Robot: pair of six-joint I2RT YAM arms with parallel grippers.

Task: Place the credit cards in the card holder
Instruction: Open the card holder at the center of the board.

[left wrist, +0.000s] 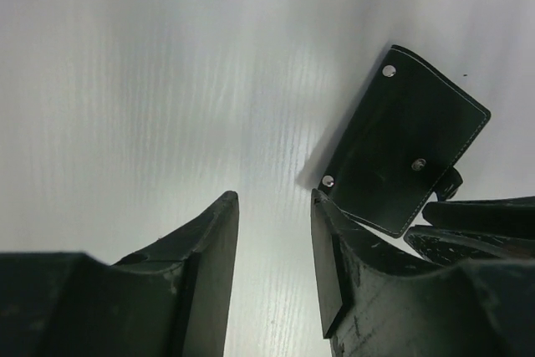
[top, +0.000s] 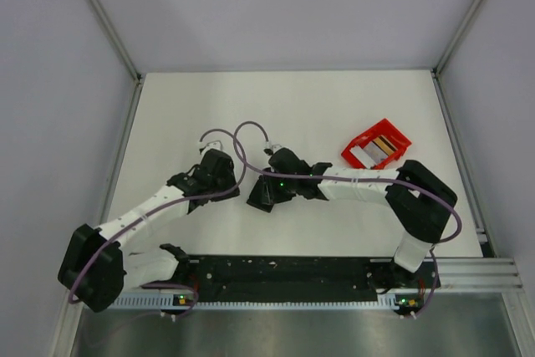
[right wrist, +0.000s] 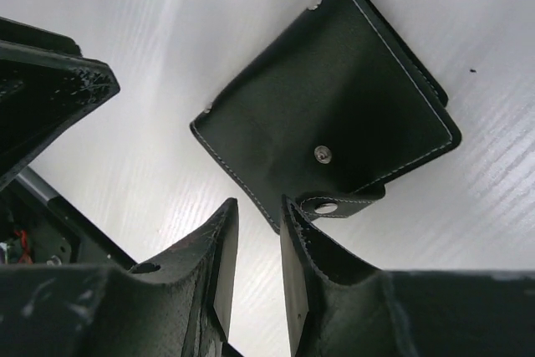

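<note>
Card holder (right wrist: 334,98) lies flat on the white table (top: 292,98), folded over with the black outside up. Snap tab is loose, off its stud, at the near edge.

Right gripper (right wrist: 257,205) sits right at that edge, fingers nearly together with a thin slit between them. Holder corner meets the tips, but I can't tell from the wrist cam whether it's actually pinched.

Left gripper (left wrist: 274,198) has its fingers spread with only bare table between them. The holder is just off to their right, not touching as far as I can see. Both wrists crowd mid-table in the top view.

Credit cards (top: 378,148) lie in the red tray (top: 399,133), well apart at right rear. I see pale, tan and dark stripes there, too small to count.
</note>
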